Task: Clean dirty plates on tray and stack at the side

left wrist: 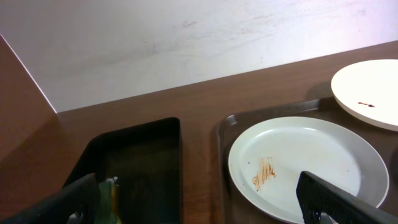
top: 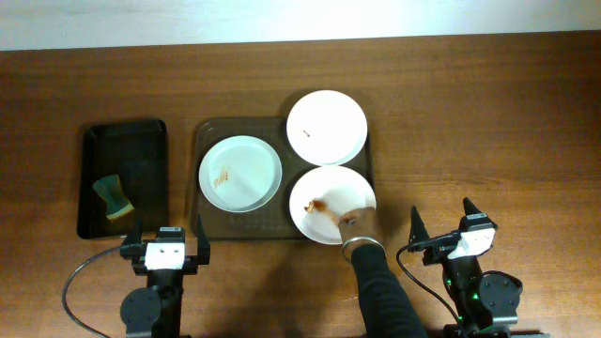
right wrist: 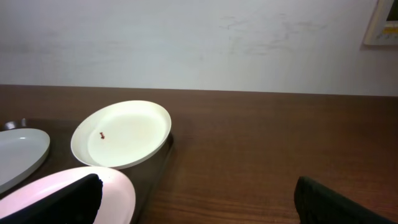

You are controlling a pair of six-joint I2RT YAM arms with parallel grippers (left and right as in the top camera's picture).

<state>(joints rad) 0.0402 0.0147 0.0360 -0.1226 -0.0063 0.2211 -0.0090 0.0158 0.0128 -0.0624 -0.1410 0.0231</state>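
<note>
Three white plates lie on the dark brown tray (top: pixel 211 131). The left plate (top: pixel 240 174) has an orange smear and also shows in the left wrist view (left wrist: pixel 308 165). The back right plate (top: pixel 327 127) overhangs the tray's far right corner and carries a small brown spot; it also shows in the right wrist view (right wrist: pixel 121 134). The front right plate (top: pixel 331 205) has a brown smear, and a person's hand (top: pixel 358 223) reaches over its near edge. My left gripper (top: pixel 166 246) and right gripper (top: pixel 443 230) are both open and empty, near the table's front edge, short of the tray.
A smaller black tray (top: pixel 124 178) sits left of the brown tray and holds a green and yellow sponge (top: pixel 113 198). The person's black-sleeved arm (top: pixel 385 296) reaches in from the front edge between my two arms. Bare wooden table lies right of the tray.
</note>
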